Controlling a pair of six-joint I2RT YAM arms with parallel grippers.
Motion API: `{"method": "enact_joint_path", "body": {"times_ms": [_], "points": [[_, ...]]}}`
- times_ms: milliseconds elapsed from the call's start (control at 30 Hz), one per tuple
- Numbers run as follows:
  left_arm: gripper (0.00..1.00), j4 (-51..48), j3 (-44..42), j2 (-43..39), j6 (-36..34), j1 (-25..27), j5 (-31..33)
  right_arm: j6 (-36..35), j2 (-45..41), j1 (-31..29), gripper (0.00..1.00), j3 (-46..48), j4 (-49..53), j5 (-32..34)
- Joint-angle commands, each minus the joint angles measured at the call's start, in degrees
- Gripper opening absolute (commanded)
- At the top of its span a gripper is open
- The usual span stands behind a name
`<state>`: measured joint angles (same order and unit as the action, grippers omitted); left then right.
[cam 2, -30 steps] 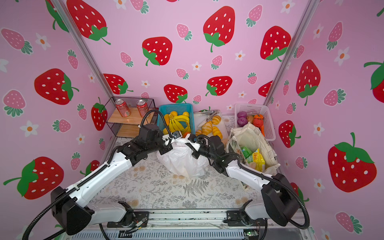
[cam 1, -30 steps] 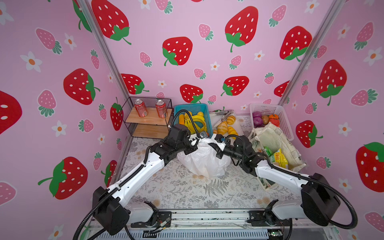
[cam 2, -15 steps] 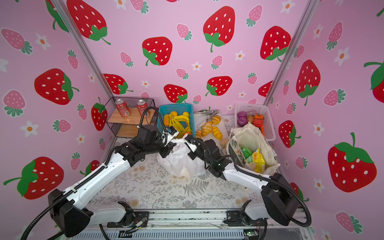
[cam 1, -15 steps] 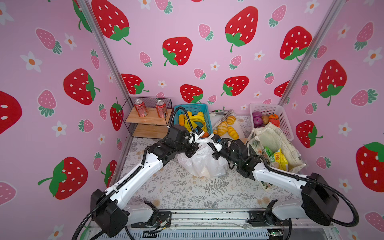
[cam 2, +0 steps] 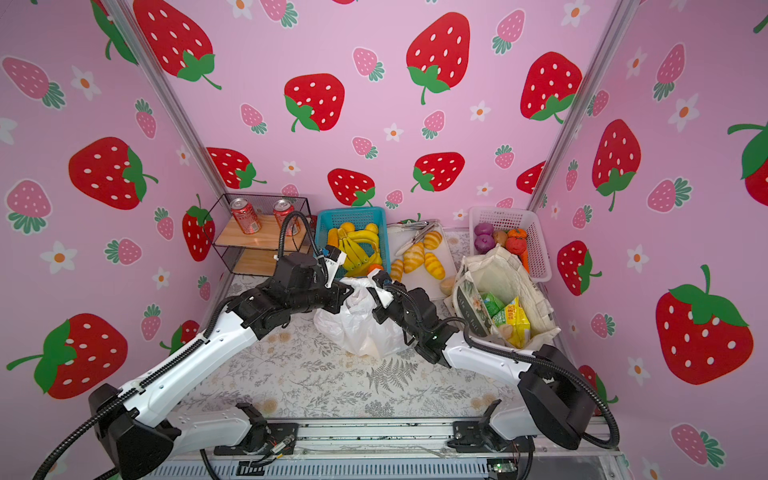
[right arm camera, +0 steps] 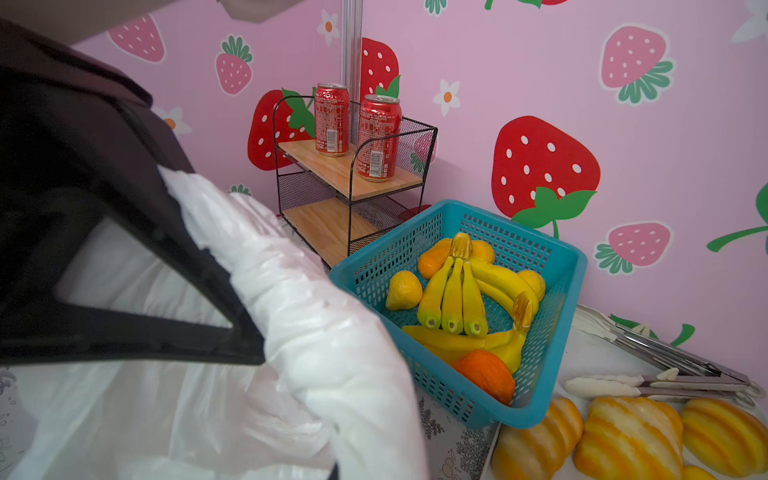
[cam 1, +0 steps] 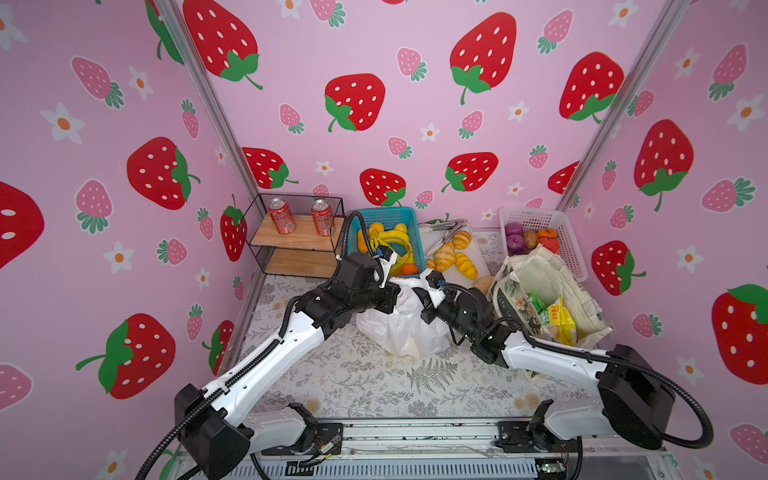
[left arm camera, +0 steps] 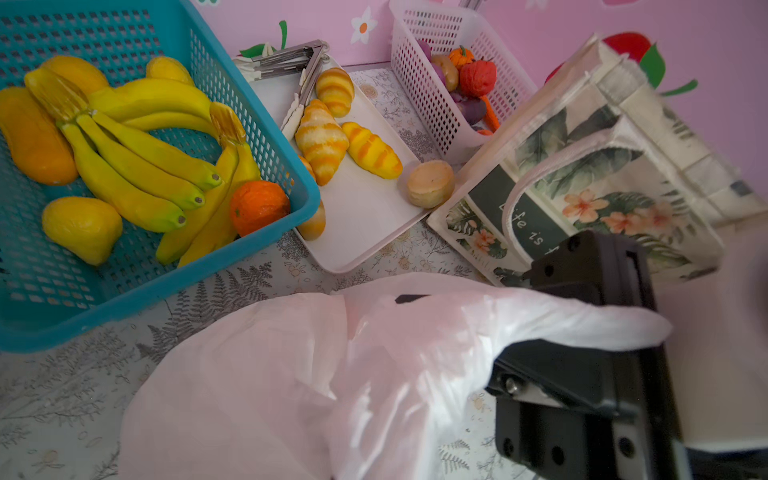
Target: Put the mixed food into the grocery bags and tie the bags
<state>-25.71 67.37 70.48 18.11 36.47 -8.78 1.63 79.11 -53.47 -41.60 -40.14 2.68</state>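
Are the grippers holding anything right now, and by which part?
Both hold the white plastic bag: left gripper and right gripper are each shut on a bunched handle strip at its top.

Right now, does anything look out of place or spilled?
Only the round beige bun sits at the corner of the white tray, apart from the striped yellow rolls, beside the cream floral canvas tote. Nothing looks spilled.
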Motion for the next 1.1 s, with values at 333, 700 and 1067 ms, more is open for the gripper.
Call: {"method": "enact_joint_path", "body": {"times_ms": [333, 700, 1067], "points": [[0.12, 12.6, -9.47, -4.87, 16.87, 2.29, -6.34, -1.54, -2.69, 4.55, 0.0, 3.03, -1.13, -3.65], [0.07, 13.52, -9.07, -4.58, 14.88, 2.12, -5.13, 2.77, -2.03, 4.26, 0.0, 5.76, -5.71, -7.67], [0.0, 21.91, -9.65, -4.1, 22.32, 4.07, -5.49, 7.16, 0.95, 1.61, 0.0, 3.69, -9.96, -5.15]]}}
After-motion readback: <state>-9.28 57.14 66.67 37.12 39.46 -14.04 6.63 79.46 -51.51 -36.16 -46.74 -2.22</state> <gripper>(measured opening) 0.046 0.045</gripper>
